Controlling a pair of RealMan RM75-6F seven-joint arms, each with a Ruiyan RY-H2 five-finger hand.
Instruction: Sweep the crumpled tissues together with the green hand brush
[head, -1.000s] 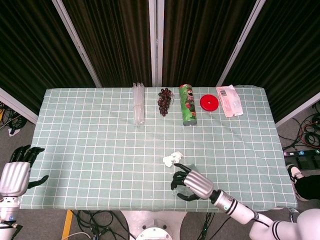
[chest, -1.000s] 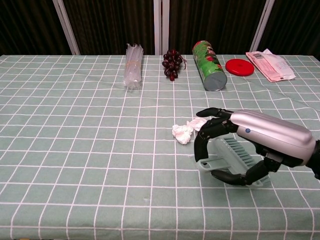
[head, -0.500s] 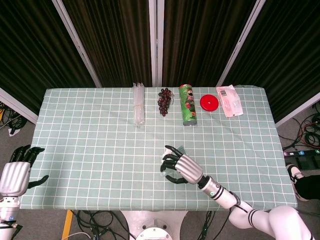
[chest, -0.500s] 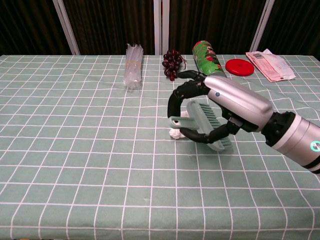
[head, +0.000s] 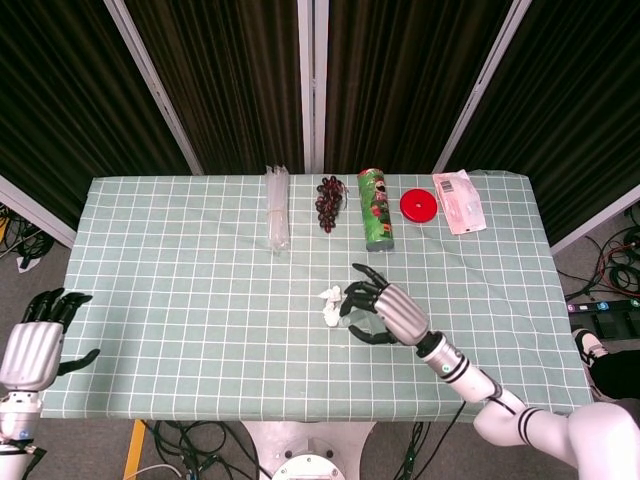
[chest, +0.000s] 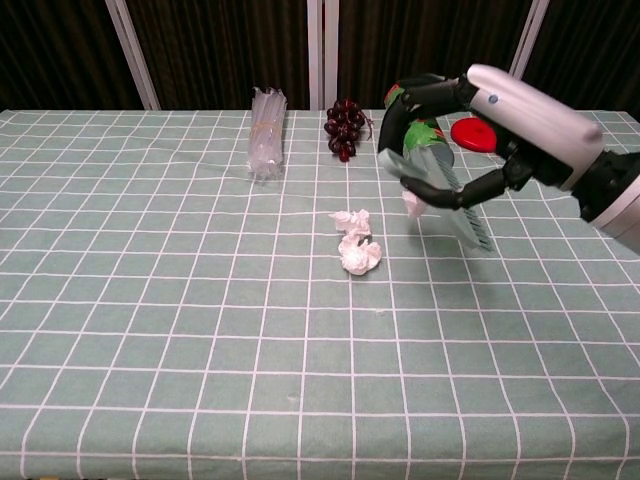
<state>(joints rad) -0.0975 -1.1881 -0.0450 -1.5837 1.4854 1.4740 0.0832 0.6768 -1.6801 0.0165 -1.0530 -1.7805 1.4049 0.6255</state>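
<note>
Lifted since half a second ago, your right hand (chest: 470, 115) has carried the green hand brush (chest: 440, 195) up off the cloth and toward the far edge of the table (head: 150, 300); the crumpled tissues (chest: 355, 240) it hovered over now lie uncovered. You grip the brush firmly: dark fingers (chest: 405, 105) curl over its top and the thumb closes underneath, with the pale green bristle side angled down toward the near right corner. In the chest view the brush hangs clear above the cloth; in the head view the hand (head: 385, 312) sits just right of the tissues (head: 330, 303), and most of the brush is hidden beneath it. The tissues are small, white and wrinkled, two or three lumps close together near the middle of the table; a further pale scrap shows by the bristles, though you cannot tell whether it touches them. Your left hand (head: 32, 345) hangs off the table's near left corner, fingers apart, holding nothing, cut off by the frame's edge. Along the far edge lie a clear plastic bundle (head: 276, 208), a dark grape bunch (head: 329, 202), a green cylindrical can (head: 375, 208) on its side, a flat red lid (head: 419, 206) and a pinkish packet (head: 459, 200). A green checked cloth covers the table.
</note>
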